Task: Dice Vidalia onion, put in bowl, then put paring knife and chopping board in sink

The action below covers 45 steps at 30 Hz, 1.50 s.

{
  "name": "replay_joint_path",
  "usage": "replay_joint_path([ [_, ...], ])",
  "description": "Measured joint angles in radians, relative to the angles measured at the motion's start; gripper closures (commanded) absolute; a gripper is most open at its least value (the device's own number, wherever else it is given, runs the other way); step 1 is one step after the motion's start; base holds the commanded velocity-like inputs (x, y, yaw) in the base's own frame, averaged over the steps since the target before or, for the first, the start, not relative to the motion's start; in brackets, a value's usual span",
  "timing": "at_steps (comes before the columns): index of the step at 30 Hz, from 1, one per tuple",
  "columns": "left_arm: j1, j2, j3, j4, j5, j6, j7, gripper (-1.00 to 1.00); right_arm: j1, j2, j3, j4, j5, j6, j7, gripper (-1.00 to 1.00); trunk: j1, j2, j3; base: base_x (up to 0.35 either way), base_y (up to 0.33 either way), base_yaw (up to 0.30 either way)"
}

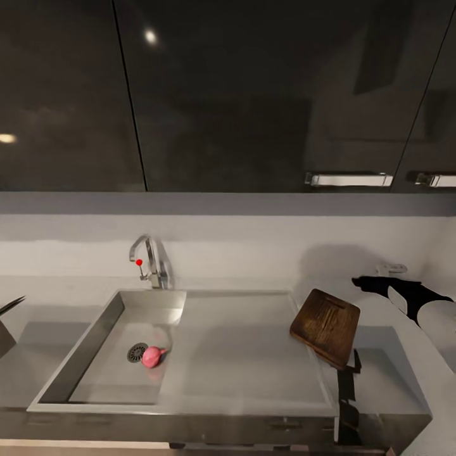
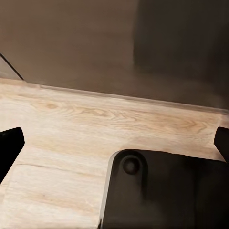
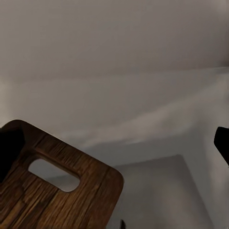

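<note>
The pink Vidalia onion [image 1: 151, 356] lies in the steel sink [image 1: 95, 342], right beside the round drain. At the sink's right edge the dark brown chopping board [image 1: 326, 326] stands tilted, its slot handle toward the wall. The right arm [image 1: 411, 301] reaches in from the right, and black parts of it show under the board's near end. In the right wrist view the chopping board [image 3: 57, 195] lies low by one finger of my right gripper [image 3: 114, 148], whose fingertips stand wide apart. My left gripper [image 2: 114, 143] is open over the wooden floor. The bowl is out of view.
The curved faucet [image 1: 151, 259] with a red dot stands behind the basin. The grey countertop [image 1: 28, 364] runs on both sides of the sink. A dark pointed tip [image 1: 12, 305] pokes in at the left edge; I cannot tell what it is. Dark glossy wall cabinets [image 1: 253, 95] hang above.
</note>
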Motion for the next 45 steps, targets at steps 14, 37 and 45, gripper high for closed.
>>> replay_joint_path([
  [14, 0.000, 0.000, 0.000, 0.001, 0.000, 0.000, 0.000, -1.00, 0.000, 0.000, 0.000, 0.000, 0.000, 0.000, 0.000, -1.00, 0.000, 0.000, -0.023, 0.000, 0.000, 0.000],
  [37, 0.000, 0.000, 0.000, 0.001, -0.001, 0.000, 0.000, -1.00, 0.000, 0.003, 0.000, 0.000, 0.000, -0.002, 0.002, -1.00, 0.000, 0.000, -0.033, 0.000, 0.000, 0.000],
  [45, 0.000, 0.000, 0.000, 0.000, -0.001, 0.000, 0.000, -1.00, 0.000, 0.008, 0.001, 0.001, -0.001, -0.002, 0.002, -1.00, 0.000, 0.000, -0.041, 0.000, 0.000, 0.000],
])
